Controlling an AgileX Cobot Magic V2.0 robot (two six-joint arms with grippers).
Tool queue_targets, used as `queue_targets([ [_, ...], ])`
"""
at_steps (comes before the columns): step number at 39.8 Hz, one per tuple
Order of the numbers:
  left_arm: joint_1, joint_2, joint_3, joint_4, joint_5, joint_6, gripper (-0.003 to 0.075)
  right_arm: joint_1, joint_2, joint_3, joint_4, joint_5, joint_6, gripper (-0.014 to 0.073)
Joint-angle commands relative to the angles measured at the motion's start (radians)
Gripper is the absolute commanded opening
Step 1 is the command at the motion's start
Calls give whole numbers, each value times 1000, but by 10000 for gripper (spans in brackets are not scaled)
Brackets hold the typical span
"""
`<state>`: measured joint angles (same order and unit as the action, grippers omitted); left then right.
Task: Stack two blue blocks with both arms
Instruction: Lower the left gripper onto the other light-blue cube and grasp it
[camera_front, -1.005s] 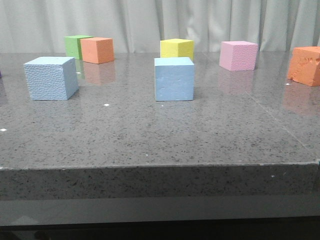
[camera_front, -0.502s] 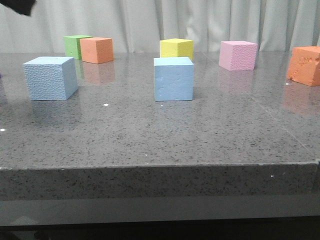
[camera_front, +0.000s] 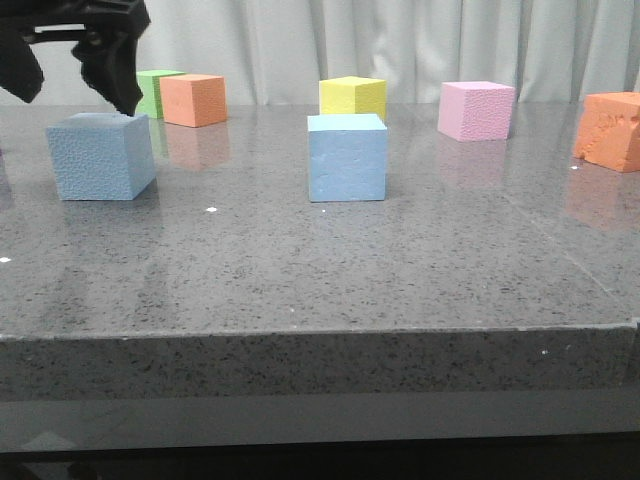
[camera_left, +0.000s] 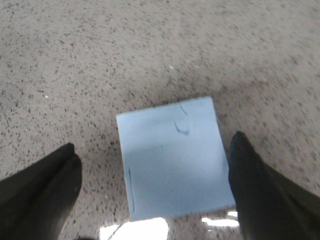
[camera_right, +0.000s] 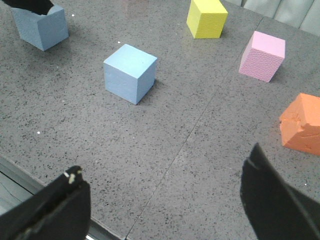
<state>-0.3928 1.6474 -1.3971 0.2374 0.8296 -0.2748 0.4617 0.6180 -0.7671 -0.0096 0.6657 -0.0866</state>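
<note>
While over left blue block (camera_front: 101, 157), left gripper (camera_front: 75, 85) spread, no containers.

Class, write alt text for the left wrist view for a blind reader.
Seen from above, the open left gripper straddles a pale blue block, one dark finger on either side, neither touching it. The block sits on a speckled grey table.

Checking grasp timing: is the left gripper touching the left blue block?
Apart. Left wrist view shows table between the left finger and the left blue block.
</note>
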Motion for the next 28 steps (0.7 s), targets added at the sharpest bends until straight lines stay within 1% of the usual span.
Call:
queue_targets([
  [1,-8,4,-66,25,-32,-39,587,-4,-1,-25,-3,-72,-8,615],
  [10,-8,83,-89,11,-38,-39,587,-4,-1,-25,-3,-72,-8,615],
  [19,-8,119,-91,-9,-34,-39,580,-4,-1,-25,-3,-72,-8,615],
  [28,-10,121,-93,-25,-31,-39,452,-4,-1,-25,-3,-72,-8,615],
])
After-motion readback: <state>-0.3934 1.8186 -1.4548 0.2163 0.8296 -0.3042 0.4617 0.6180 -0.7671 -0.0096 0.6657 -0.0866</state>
